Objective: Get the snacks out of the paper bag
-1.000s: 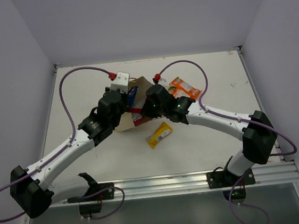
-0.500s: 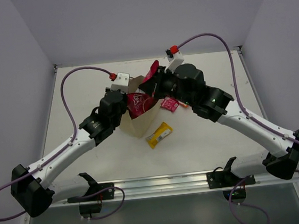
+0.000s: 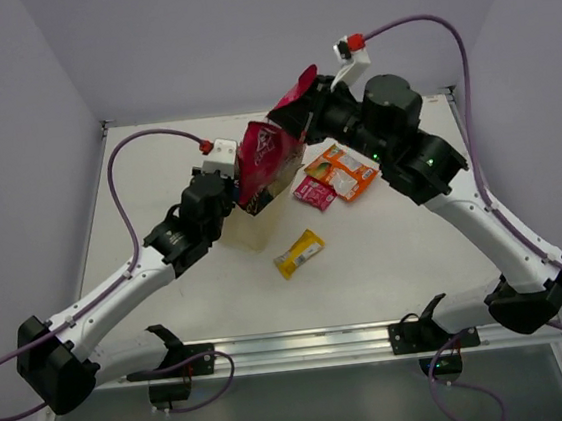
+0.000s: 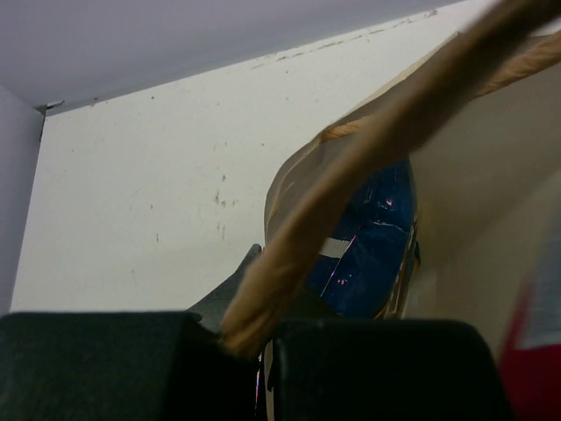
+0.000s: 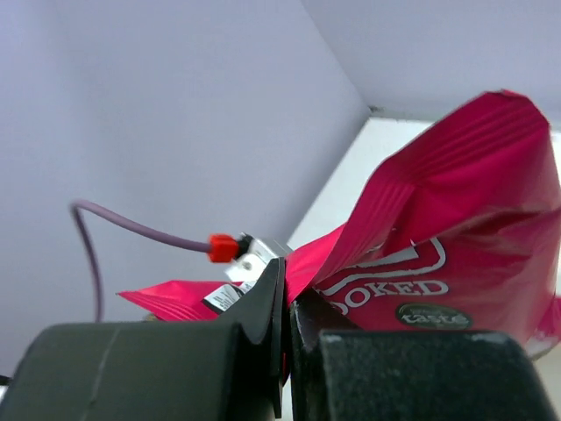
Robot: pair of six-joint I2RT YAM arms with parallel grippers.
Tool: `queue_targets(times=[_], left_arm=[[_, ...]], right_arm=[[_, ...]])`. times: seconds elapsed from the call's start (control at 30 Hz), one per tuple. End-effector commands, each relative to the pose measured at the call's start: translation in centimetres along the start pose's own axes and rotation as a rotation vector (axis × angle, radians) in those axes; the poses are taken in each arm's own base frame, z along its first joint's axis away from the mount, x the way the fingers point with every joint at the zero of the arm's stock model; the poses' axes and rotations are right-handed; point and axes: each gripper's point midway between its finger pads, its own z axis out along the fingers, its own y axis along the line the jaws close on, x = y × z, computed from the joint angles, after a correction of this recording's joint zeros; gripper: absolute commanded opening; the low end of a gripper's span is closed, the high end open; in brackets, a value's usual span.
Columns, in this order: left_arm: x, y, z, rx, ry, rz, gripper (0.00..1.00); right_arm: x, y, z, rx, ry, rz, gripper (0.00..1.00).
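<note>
red bag: the large red-pink-and-white bag (image 3: 264, 162) is up in the air, hanging tilted from one top corner. Its lower end sits right at the mouth of the paper bag. Can't tell from overhead if the tip is inside or just above it.
paper bag: the paper bag (image 3: 253, 233) stands upright near the middle of the table (image 3: 416, 247). From above it's mostly covered by the red bag and the left arm, so only a tan patch shows.
blue bag: the blue-and-white bag (image 4: 372, 241) is down inside the paper bag against its wall. It only shows in the left wrist view.
already out: the orange packet (image 3: 342, 170) lies flat to the right of the paper bag. The small magenta square packet (image 3: 314, 193) is right up against its near-left edge. The yellow bar wrapper (image 3: 299, 253) lies by itself closer to the arm bases, apart from those two.
right gripper: the right gripper (image 5: 285, 294) is raised high over the far side of the table. Its jaws are pressed together on the crimped top edge of the red bag, pinching it tight in the wrist view.
left gripper: the left gripper (image 4: 263, 338) is low at the paper bag's left side. Its jaws are squeezed onto the bag's twisted handle, with the tan cord running straight in between the fingers.
extras: a purple cable (image 3: 124, 197) loops over the left arm.
</note>
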Motion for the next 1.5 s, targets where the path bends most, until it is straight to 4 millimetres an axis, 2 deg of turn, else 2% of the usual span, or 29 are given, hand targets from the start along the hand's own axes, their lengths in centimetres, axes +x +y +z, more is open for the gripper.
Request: queue_targets(times=[0.0,0.07,0.17,0.2,0.27,0.3,0.37,0.4,0.47,0.5,0.57,0.6,0.67,0.7,0.77,0.8,0.87,0.9,0.97,1.0,1.07,1.17,1.2,1.27,1.33,1.37,1.43,1.47], left_arm=[[0.0,1.7,0.8,-0.069,0.006,-0.009,0.0],[0.3,2.7,1.0,-0.092,0.019,-0.008,0.0],[-0.1,3.8,1.1,-0.115,0.01,0.002,0.0],[-0.4,4.1,1.1,-0.123,0.004,0.001,0.0],[-0.8,5.2,1.2,-0.142,0.0,0.022,0.0],[-0.9,5.5,1.2,-0.148,-0.002,0.022,0.0],[-1.4,6.3,1.3,-0.16,-0.012,0.026,0.0],[-1.4,6.5,1.3,-0.165,-0.013,0.032,0.0],[-1.3,6.5,1.3,-0.159,-0.012,0.049,0.0],[-1.4,6.5,1.2,-0.152,-0.016,0.048,0.0],[-1.0,6.0,1.3,-0.124,-0.017,0.061,0.0],[-1.0,5.8,1.3,-0.108,-0.023,0.064,0.0],[-0.8,5.6,1.3,-0.095,-0.032,0.073,0.0],[-0.6,5.5,1.3,-0.089,-0.03,0.077,0.0],[-0.4,4.9,1.3,-0.06,-0.03,0.086,0.0],[-0.3,4.9,1.3,-0.057,-0.03,0.088,0.0],[0.1,4.8,1.5,-0.049,-0.026,0.101,0.0],[0.2,4.6,1.5,-0.044,-0.022,0.106,0.0],[0.5,4.5,1.7,-0.038,-0.016,0.113,0.0],[0.6,4.4,1.7,-0.037,-0.016,0.113,0.0],[0.9,4.3,1.9,-0.031,-0.01,0.116,0.0],[1.3,3.9,2.1,-0.016,0.001,0.121,0.0],[1.2,3.7,2.1,-0.009,0.0,0.119,0.0],[1.2,3.5,2.2,0.002,-0.004,0.118,0.0],[1.1,3.3,2.3,0.014,-0.006,0.116,0.0],[1.1,3.2,2.3,0.017,-0.005,0.117,0.0],[1.3,3.0,2.3,0.03,0.001,0.12,0.0],[1.2,3.0,2.2,0.035,-0.001,0.121,0.0]], right_arm=[[-8.0,4.1,-3.6,-0.14,-0.183,-0.049,0.0],[-8.8,3.4,-4.1,-0.121,-0.202,-0.054,0.0],[-9.8,1.3,-5.0,-0.064,-0.23,-0.053,0.0],[-10.5,-0.1,-5.3,-0.031,-0.248,-0.048,0.0],[-10.3,-2.2,-5.5,0.021,-0.245,-0.035,0.0],[-10.9,-4.2,-5.7,0.077,-0.262,-0.03,0.0],[-10.3,-7.2,-5.5,0.139,-0.246,0.001,0.0],[-10.9,-9.5,-5.7,0.193,-0.261,0.012,0.0],[-10.2,-12.9,-5.2,0.258,-0.241,0.043,0.0],[-10.7,-15.1,-5.4,0.308,-0.254,0.05,0.0],[-10.2,-19.1,-4.4,0.377,-0.229,0.082,0.0],[-10.5,-21.2,-4.5,0.416,-0.237,0.093,0.0],[-10.6,-24.3,-3.7,0.464,-0.237,0.113,0.0],[-10.6,-27.5,-2.7,0.504,-0.221,0.136,0.0],[-11.0,-30.2,-1.3,0.517,-0.216,0.145,0.0],[-11.7,-32.7,-0.2,0.537,-0.216,0.15,0.0],[-12.8,-34.6,1.3,0.531,-0.222,0.149,0.0],[-13.9,-36.0,2.7,0.514,-0.223,0.141,0.0],[-15.0,-36.5,4.2,0.478,-0.233,0.117,0.0],[-16.3,-37.8,3.6,0.476,-0.262,0.106,0.0],[-16.6,-38.9,4.2,0.439,-0.289,0.079,0.0],[-14.3,-42.8,2.5,0.513,-0.274,0.151,0.0],[-11.0,-45.3,1.9,0.566,-0.232,0.226,0.0],[-8.3,-47.0,0.5,0.615,-0.198,0.284,0.01],[-1.8,-49.8,-1.3,0.71,-0.083,0.4,0.07],[-1.3,-49.8,-1.5,0.716,-0.067,0.416,0.07],[3.0,-50.7,-2.8,0.776,0.02,0.502,0.11],[4.0,-50.9,-3.4,0.802,0.036,0.527,0.18]])
